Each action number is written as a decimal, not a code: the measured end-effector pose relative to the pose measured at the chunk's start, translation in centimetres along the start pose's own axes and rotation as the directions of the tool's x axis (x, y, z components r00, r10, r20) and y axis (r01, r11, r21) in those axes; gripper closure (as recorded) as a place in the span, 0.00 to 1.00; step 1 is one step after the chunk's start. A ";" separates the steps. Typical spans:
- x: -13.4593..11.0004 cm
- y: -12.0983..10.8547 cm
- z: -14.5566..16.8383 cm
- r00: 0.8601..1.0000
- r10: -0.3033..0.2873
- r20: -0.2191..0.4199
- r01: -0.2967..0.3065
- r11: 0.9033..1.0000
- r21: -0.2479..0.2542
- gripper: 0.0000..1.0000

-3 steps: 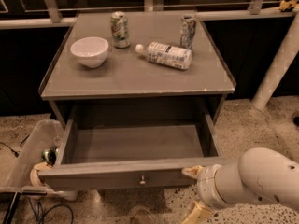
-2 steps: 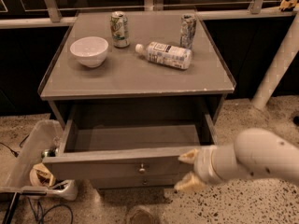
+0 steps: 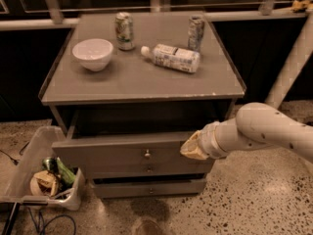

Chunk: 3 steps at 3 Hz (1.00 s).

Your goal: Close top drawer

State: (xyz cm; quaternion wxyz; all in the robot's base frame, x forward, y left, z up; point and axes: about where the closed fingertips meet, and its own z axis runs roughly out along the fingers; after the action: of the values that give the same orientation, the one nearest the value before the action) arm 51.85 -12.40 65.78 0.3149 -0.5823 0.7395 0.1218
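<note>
The top drawer [image 3: 112, 153] is a wide grey drawer under the tabletop, with a small round metal knob [image 3: 146, 154] at the centre of its front. It stands only a little way out from the cabinet; a thin strip of its top edge shows. My gripper [image 3: 191, 148] is at the right end of the drawer front and presses against it. The white arm [image 3: 264, 129] comes in from the right.
On the grey cabinet top [image 3: 137, 80] stand a white bowl [image 3: 93, 54], two cans [image 3: 124, 30] [image 3: 196, 32] and a bottle lying on its side [image 3: 172, 58]. A lower drawer [image 3: 149, 187] sits below. A clear bin with rubbish [image 3: 41, 175] stands on the floor at the left.
The top drawer has slid inward from wide open to nearly shut. My gripper has moved toward the cabinet with the drawer front.
</note>
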 end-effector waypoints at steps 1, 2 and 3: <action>1.2 -4.3 0.8 1.000 0.025 -0.003 -0.025 0.999 0.039 1.00; 1.1 -4.2 0.8 1.000 0.026 -0.003 -0.026 0.999 0.040 0.82; 1.1 -4.2 0.8 1.000 0.026 -0.003 -0.026 0.999 0.040 0.57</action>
State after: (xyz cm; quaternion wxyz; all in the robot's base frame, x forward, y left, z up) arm 55.95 -14.08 65.25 0.3234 -0.5666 0.7499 0.1101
